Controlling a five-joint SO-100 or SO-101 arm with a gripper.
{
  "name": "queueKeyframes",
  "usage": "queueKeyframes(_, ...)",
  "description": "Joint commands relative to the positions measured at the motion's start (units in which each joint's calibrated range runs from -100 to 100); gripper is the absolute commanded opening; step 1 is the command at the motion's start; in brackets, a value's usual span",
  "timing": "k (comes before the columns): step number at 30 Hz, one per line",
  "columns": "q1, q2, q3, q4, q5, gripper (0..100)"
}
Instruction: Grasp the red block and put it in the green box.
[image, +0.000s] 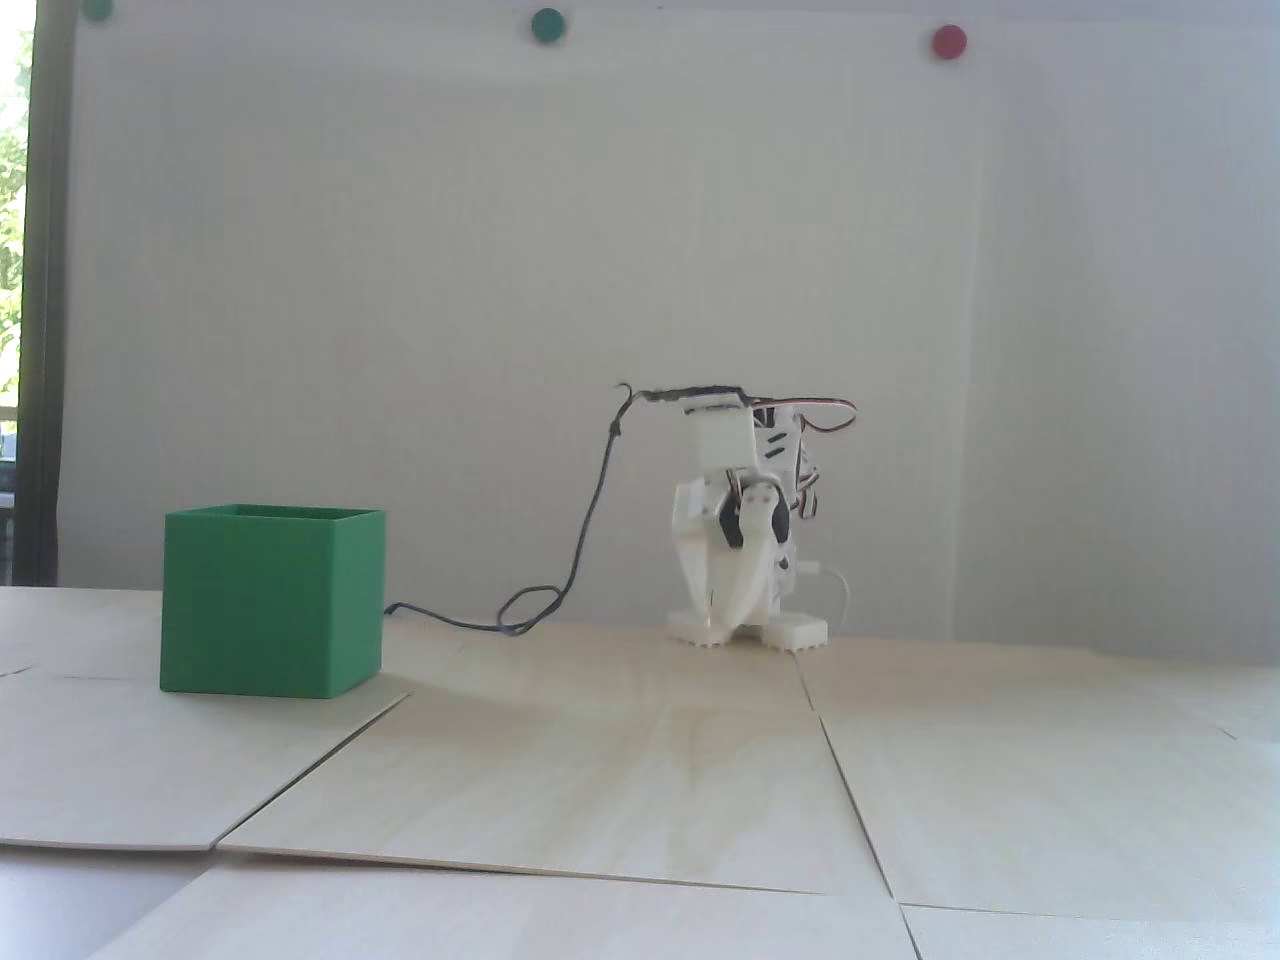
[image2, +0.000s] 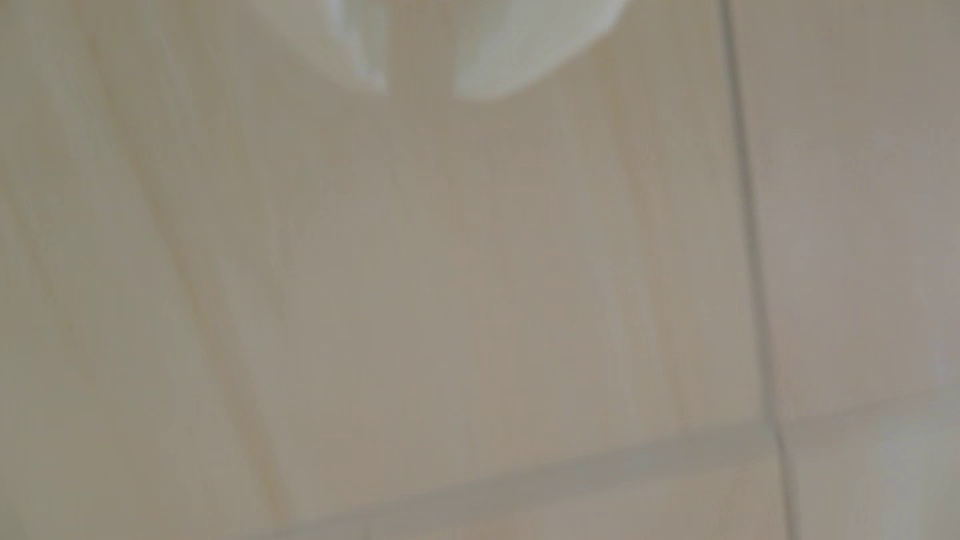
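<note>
1. i'm seeing the arm (image: 745, 520) folded down at the far edge of the surface (image: 640, 780) in the fixed view, sitting low over its own base against the white wall.
2. the gripper (image: 722, 612) is pointing downward there, its tips hanging just above the surface in front of the base.
3. in the wrist view the gripper (image2: 421, 93) is coming in from the top edge as two blurred white tips with a narrow gap showing between them; nothing is sitting in that gap, so i'm reading it as slightly parted and grasping nothing.
4. the green box (image: 272, 600) is standing upright on the surface at the left of the fixed view, well apart from the arm, with its open top facing up.
5. i'm not finding the red block in either view; i cannot tell whether it is lying inside the box, since the walls are hiding the interior.
6. a dark cable (image: 575, 560) is running from the top of the arm down to the surface and looping toward the box.
7. the wrist view is showing pale wooden panels (image2: 467, 291) with seams between them.
</note>
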Motion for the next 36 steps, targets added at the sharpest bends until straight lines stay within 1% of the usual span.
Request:
queueKeyframes(1, -0.98, -2.22, 1.0, 9.82, 0.12, 3)
queueKeyframes(4, -1.46, -2.14, 0.83, 22.98, 0.12, 3)
queueKeyframes(5, -1.79, -2.14, 0.65, 24.66, 0.12, 3)
queueKeyframes(15, -7.66, -2.14, 0.65, 22.98, 0.12, 3)
queueKeyframes(36, -7.58, -2.14, 0.65, 23.48, -0.19, 3)
